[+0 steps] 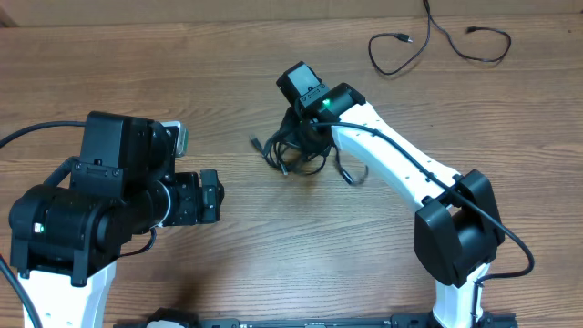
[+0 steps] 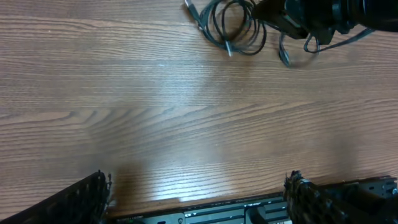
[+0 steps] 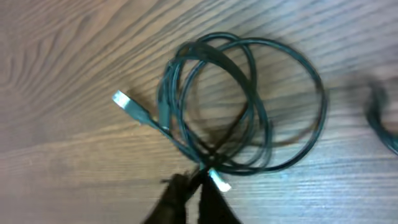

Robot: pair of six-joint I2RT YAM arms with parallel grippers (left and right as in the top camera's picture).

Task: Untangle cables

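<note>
The tangled cable (image 3: 249, 106) is thin, light and limp; I judge it will sag and drag its loops along rather than hold any shape, and the smooth dark jacket may slip through a loose pinch. The best holds look to be the stiff plug ends — one pale connector (image 3: 124, 102) sticks out free to the side of the coil, a second plug (image 3: 219, 182) lies by the crossing; pulling an end out through the loops should free it sooner than tugging mid-strand.

It looks like several overlapping rings of dark cord, crossing at one knot-like point; it lies on the wooden surface (image 1: 228, 82) towards the far edge, about midway along it. A separate cable (image 1: 437, 41) lies loose near the far right corner, well apart.

The right hand (image 3: 196, 186) appears closed on the coil at the crossing, though the view is blurred; the left hand (image 1: 214, 196) is spread wide and empty, near the left edge.
</note>
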